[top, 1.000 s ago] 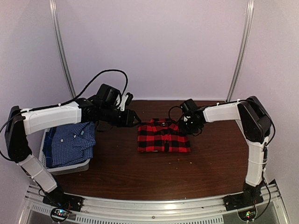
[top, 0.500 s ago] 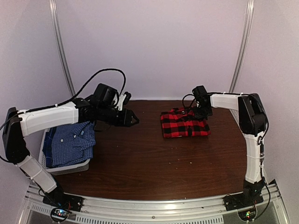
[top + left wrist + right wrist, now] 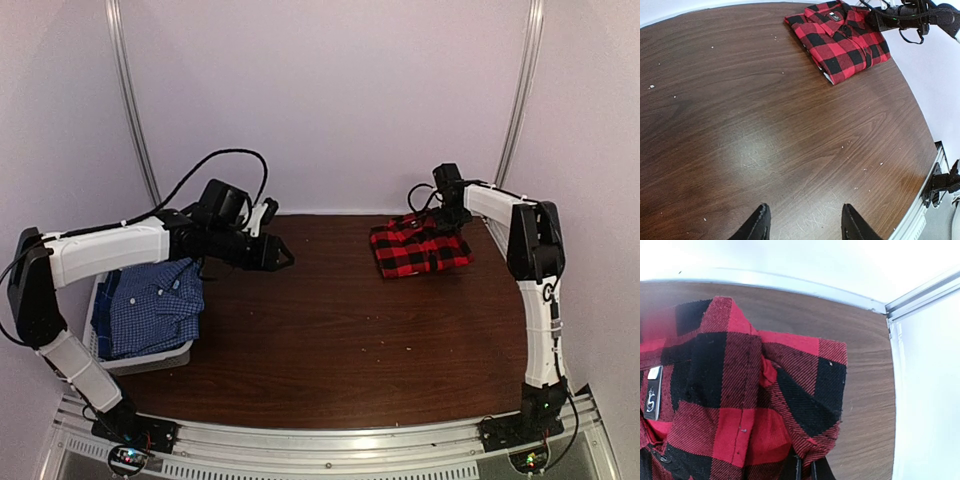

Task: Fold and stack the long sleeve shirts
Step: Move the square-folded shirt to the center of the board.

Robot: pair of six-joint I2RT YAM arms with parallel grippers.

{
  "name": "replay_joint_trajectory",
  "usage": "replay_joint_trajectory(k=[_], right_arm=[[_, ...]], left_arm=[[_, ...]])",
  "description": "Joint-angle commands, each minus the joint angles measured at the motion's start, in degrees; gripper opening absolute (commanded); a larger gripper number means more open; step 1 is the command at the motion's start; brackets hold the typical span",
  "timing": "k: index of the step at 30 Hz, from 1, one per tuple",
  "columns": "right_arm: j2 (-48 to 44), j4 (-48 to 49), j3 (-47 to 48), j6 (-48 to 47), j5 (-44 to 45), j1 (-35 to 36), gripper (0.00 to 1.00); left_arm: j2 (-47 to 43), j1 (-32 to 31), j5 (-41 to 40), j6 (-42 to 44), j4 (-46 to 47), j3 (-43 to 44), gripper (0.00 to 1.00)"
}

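At the left edge of the brown table (image 3: 330, 350) sits a pale grey basket (image 3: 150, 362), partly beneath the left arm. It holds the blue check shirt (image 3: 150, 310), which lies loosely folded and fills most of the basket. Its long axis runs from the near side toward the far side. I cannot tell which way its collar points.

The red plaid shirt (image 3: 418, 252) is partly lifted off the table by the right gripper in the far right corner, well apart from the basket. It is folded into a neat rectangle. Its long axis runs left to right across the table, a little skewed, with the right end closer to the far edge. The collar (image 3: 827, 12) points toward the far edge, and the white label (image 3: 652, 392) shows inside it.

The left gripper (image 3: 804, 210) hangs above bare wood near the middle of the far half of the table. Its fingers are spread with nothing between them, and they point toward the plaid shirt.

The right gripper (image 3: 807, 469) is at the far right part of the plaid shirt, beside the collar. Its fingers are pressed together, pinching a fold of the red and black cloth.
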Motion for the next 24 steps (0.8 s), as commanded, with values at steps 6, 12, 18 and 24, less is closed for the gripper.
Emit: replay_joint_trajectory(k=[6,12,18,24], right_arm=[[3.78,-1.52,7.07,-3.96,3.03,-4.05,0.0],[4.4,-1.19,9.12,-5.4,3.99,-5.85,0.0],[4.68,0.11,9.24,-7.54,5.99,-6.84,0.0],[5.58,0.33,10.89,-8.51,6.02,-7.53,0.0]], left_arm=[[1.55,2.35,1.52,1.65,1.45,0.38,0.49],[2.87,2.81,2.45,2.11,1.52,0.99,0.49],[4.32,3.08,3.14,2.29,2.03,2.08,0.49],[5.71,3.17,3.91,2.29,2.39,3.36,0.48]])
